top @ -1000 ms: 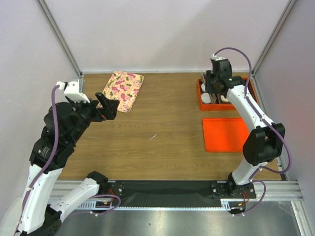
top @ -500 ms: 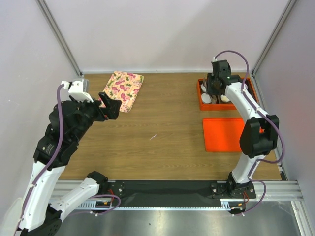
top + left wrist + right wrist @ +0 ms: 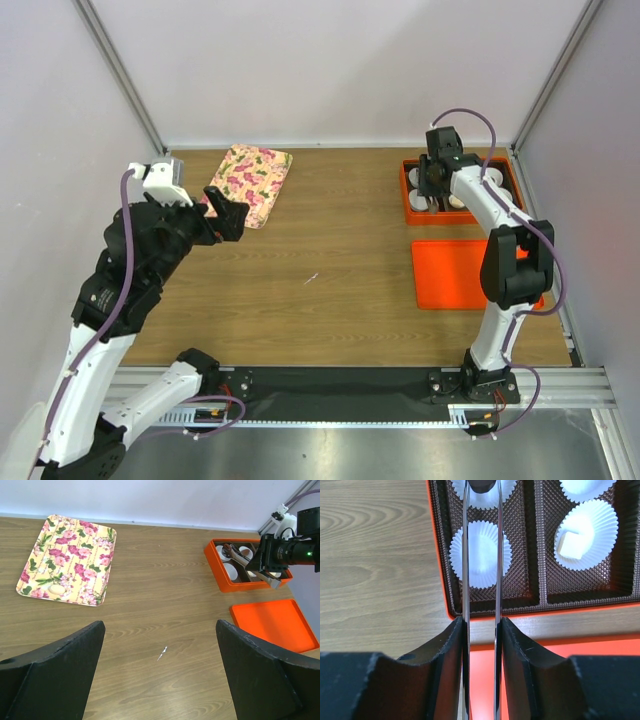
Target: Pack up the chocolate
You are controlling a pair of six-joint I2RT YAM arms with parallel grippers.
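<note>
My right gripper (image 3: 482, 625) is shut on a pair of metal tongs (image 3: 465, 555) that reach out over the orange box (image 3: 437, 555). A dark brown chocolate (image 3: 482, 485) sits pinched between the tong tips at the top edge of the right wrist view, above a white paper cup (image 3: 507, 490). Another white cup (image 3: 480, 554) lies empty under the blades. From above, the right gripper (image 3: 437, 183) hangs over the box's (image 3: 408, 190) left side. My left gripper (image 3: 160, 680) is open and empty, raised over the table's left part (image 3: 222, 215).
The flat orange lid (image 3: 460, 272) lies just in front of the box. A floral tray (image 3: 250, 183) rests at the back left. A cup with a pale block (image 3: 585, 535) sits in the box's middle compartment. A tiny white scrap (image 3: 312, 278) lies mid-table.
The right arm's elbow has swung back toward the box while the tongs stay over its left side. The left gripper has barely moved.
</note>
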